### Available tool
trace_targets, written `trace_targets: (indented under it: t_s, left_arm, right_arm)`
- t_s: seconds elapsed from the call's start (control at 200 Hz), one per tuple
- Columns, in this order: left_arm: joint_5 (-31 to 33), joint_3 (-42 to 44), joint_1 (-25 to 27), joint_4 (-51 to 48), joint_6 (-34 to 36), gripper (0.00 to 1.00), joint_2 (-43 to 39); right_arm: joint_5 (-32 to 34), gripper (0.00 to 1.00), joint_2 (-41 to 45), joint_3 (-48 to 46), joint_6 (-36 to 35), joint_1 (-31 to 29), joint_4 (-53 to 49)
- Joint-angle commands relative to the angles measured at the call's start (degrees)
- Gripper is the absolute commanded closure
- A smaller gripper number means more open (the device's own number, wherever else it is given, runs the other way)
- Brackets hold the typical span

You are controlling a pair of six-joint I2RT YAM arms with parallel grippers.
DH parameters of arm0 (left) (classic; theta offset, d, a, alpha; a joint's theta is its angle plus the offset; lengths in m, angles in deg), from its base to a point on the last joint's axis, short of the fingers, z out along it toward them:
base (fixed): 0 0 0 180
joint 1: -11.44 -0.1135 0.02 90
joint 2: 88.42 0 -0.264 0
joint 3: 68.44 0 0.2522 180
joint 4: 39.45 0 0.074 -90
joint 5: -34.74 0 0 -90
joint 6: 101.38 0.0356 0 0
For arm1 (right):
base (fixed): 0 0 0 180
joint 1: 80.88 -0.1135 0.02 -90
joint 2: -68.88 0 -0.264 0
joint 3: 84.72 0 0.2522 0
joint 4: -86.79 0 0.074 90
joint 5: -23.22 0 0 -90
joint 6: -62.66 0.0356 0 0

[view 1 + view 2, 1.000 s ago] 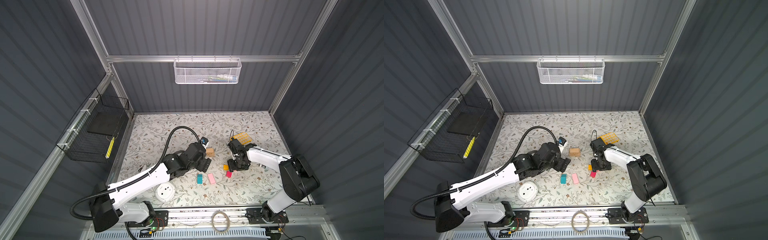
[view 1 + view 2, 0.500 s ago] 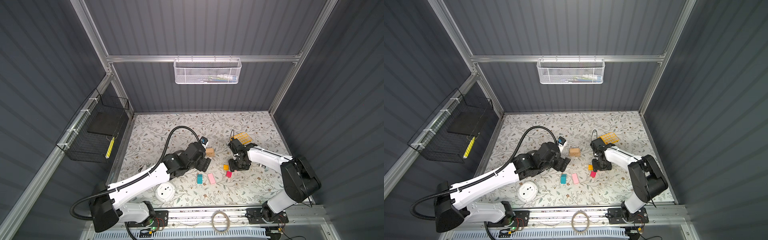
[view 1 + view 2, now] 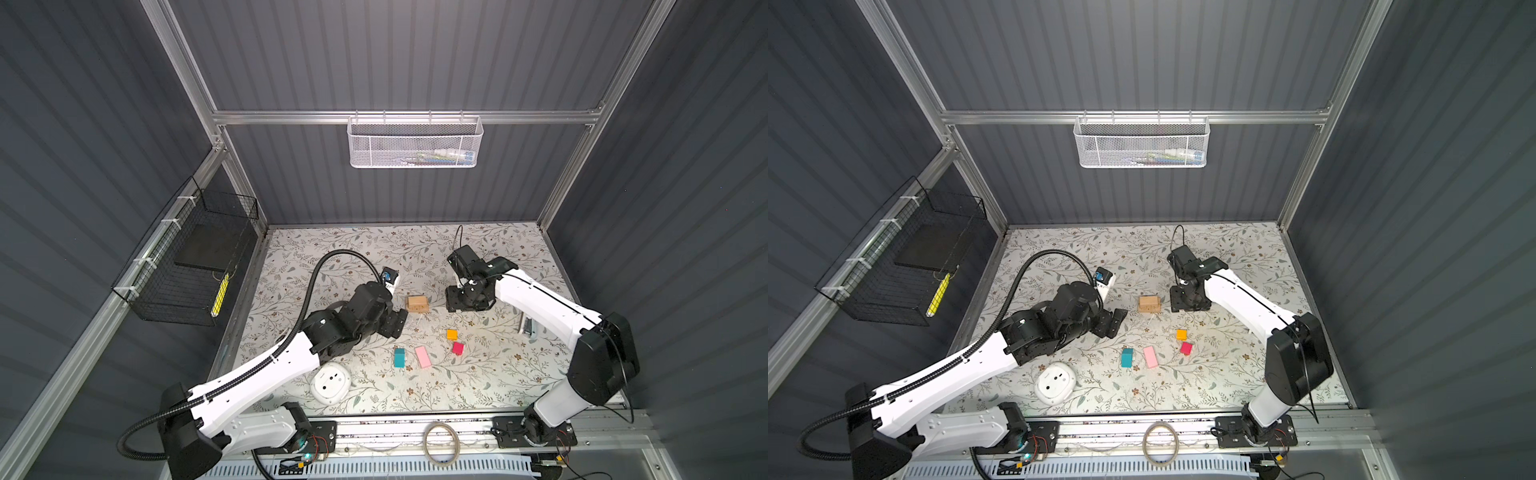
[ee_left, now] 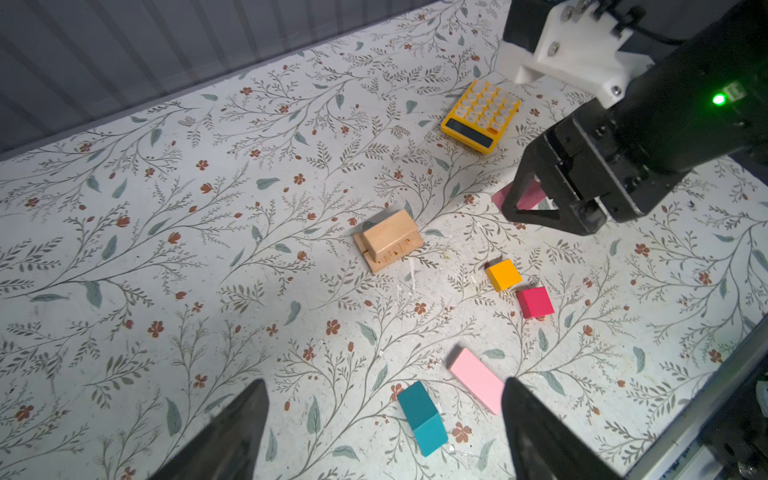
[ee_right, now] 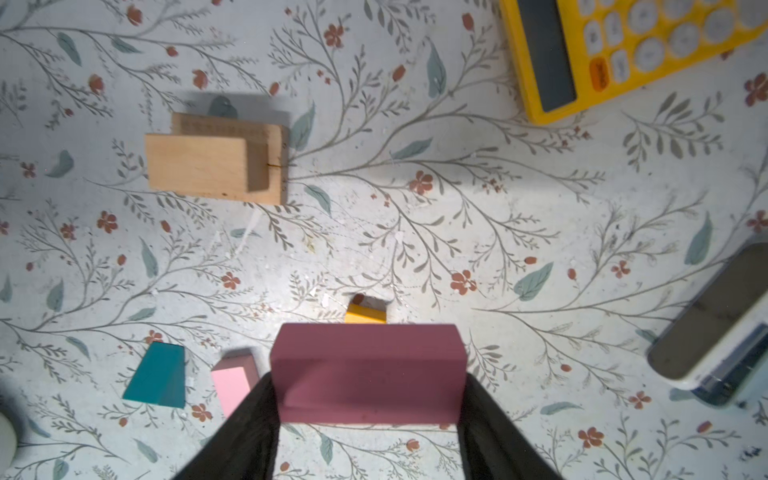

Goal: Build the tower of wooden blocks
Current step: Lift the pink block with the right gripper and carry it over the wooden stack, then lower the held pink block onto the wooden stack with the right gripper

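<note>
Gripping pink slab (image 5: 370,365), R hand (image 3: 467,300) has shifted rearward off orange cube (image 3: 452,334), now just beside tan stack (image 3: 417,304) mid-tabletop (image 3: 415,249); L hand (image 4: 383,382) open. Bare tabletop toward rear and left edges.

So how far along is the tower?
Done: tan base, one bar atop two. In hand: right gripper, jaws clamped on a pink slab; left gripper open, empty. Left: orange cube, red cube, second pink slab and teal block, loose on the table.

No legible text, even on the calculator (image 5: 631,50).
</note>
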Motion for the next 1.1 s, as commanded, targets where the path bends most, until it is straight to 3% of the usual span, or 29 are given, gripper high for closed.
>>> trace_targets:
  t_s: [0.0,0.555,1.095]
  left_arm:
    - [1.40,0.82,-1.54,-2.00,0.44,0.11,-2.36]
    - [1.81,2.27,-7.53,-4.79,-0.35,0.07,-5.55]
    - [1.24,2.24,-7.87,-5.42,-0.89,0.06,-5.22]
  right_arm:
    - [1.07,0.44,-4.16,5.40,2.49,-1.67,-3.77]
    - [3.94,0.46,-26.72,31.91,8.06,-8.05,-7.93]
    - [4.29,0.47,-30.31,32.02,11.58,-8.77,-4.90]
